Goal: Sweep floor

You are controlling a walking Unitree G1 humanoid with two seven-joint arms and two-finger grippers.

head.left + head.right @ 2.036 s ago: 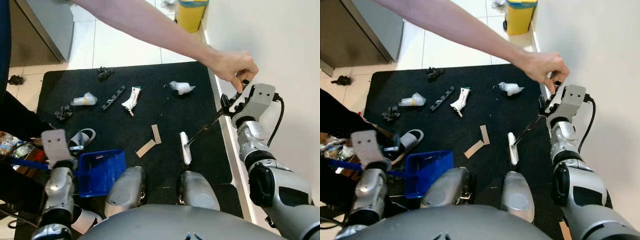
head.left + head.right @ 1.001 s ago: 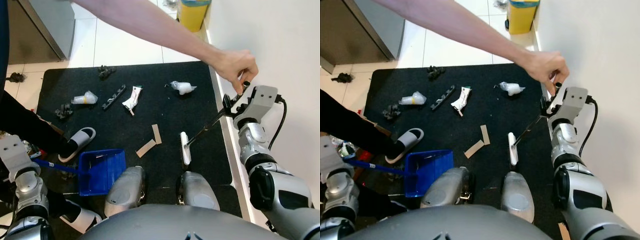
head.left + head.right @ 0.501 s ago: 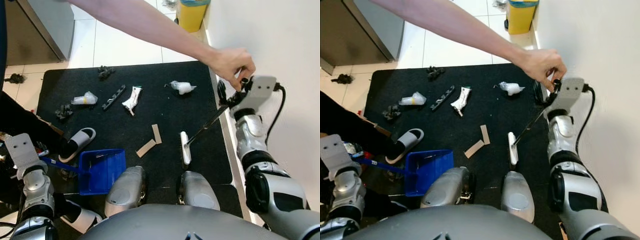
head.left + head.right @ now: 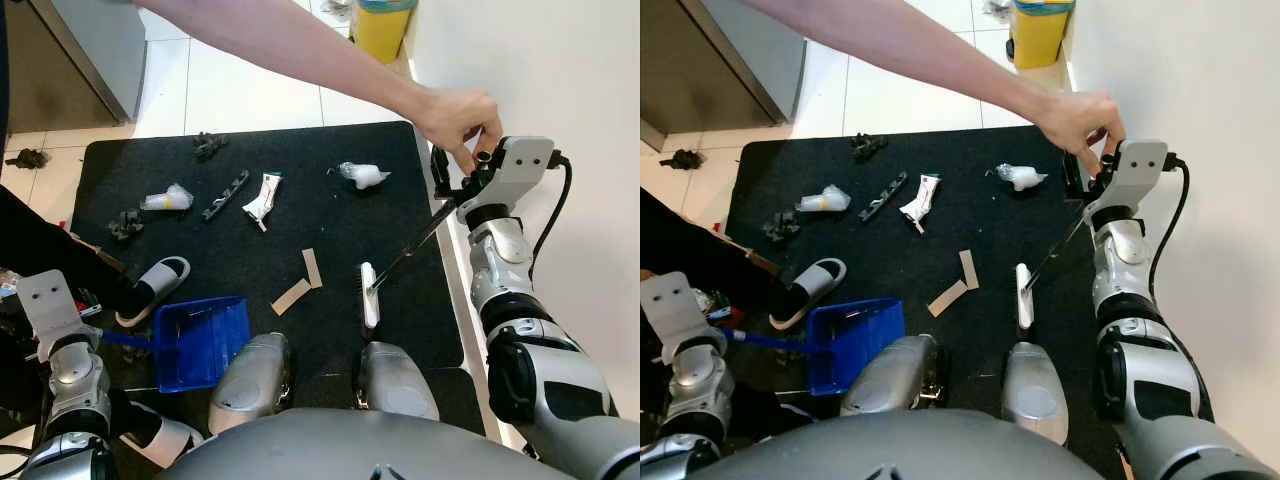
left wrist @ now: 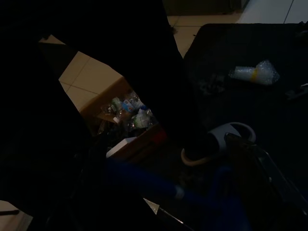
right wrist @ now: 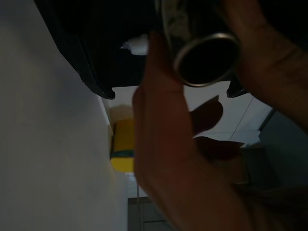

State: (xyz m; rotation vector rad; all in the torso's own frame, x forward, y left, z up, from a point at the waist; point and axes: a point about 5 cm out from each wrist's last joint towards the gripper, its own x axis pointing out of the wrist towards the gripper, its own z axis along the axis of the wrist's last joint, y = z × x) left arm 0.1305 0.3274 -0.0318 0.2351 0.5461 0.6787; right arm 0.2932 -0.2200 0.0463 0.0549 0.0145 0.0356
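Right pincer point(image 4: 462, 190) grips the brush by its thin handle's top, a person's hand point(image 4: 455, 118) touching there; light, stiff, long lever. Left pincer's grip: cannot tell.

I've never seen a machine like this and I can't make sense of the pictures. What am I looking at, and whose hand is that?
The two wide pictures look down from the head of a humanoid robot; the silver limbs are its arms. Two darker pictures come from cameras on its wrists. On a black mat lie bits of litter: cardboard strips, a crumpled wrapper and plastic scraps. The right pincer grips the handle of a small white brush. A person's hand reaches in and touches the handle's end. The left arm holds a blue dustpan by its handle. A slipper on someone's foot stands beside it.
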